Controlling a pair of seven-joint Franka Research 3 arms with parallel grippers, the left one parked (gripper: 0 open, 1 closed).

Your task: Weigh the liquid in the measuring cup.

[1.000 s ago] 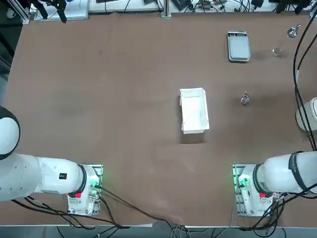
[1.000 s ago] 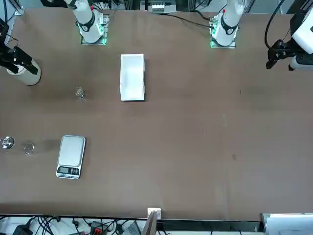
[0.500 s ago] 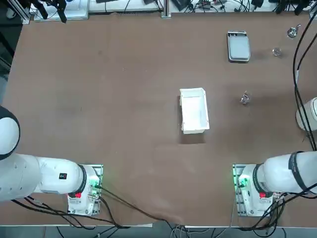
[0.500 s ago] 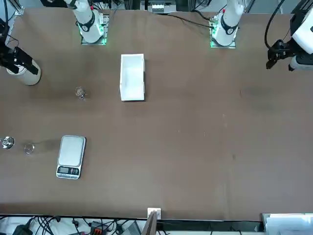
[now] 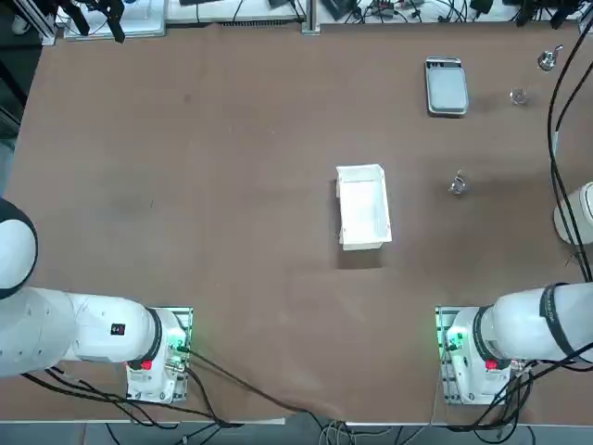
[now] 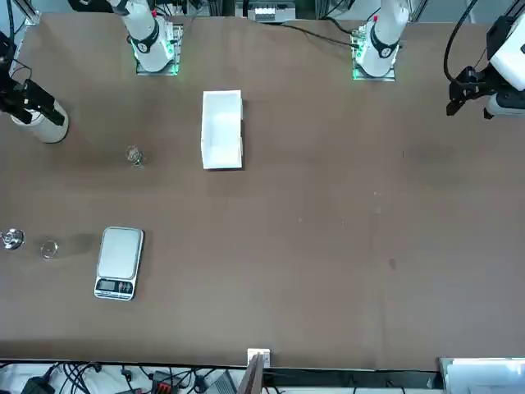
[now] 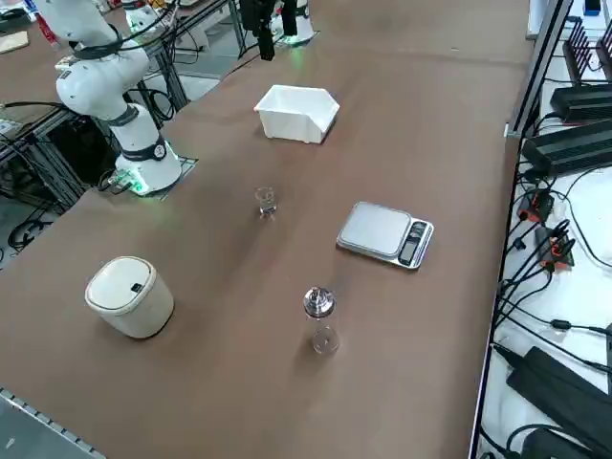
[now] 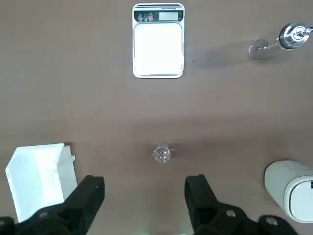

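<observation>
Item: measuring cup, upright on tabletop, lies at 12 o'clock from right gripper, on jaw centreline, apart. Jaws wide open, empty. Scale further on at 12 o'clock.

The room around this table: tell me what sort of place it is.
Probably a robotics lab bench. Two robot arms are bolted to a brown table, cables and power units crowd its edges, and small test items are laid out: a digital scale, a tiny measuring cup and a white box.
</observation>
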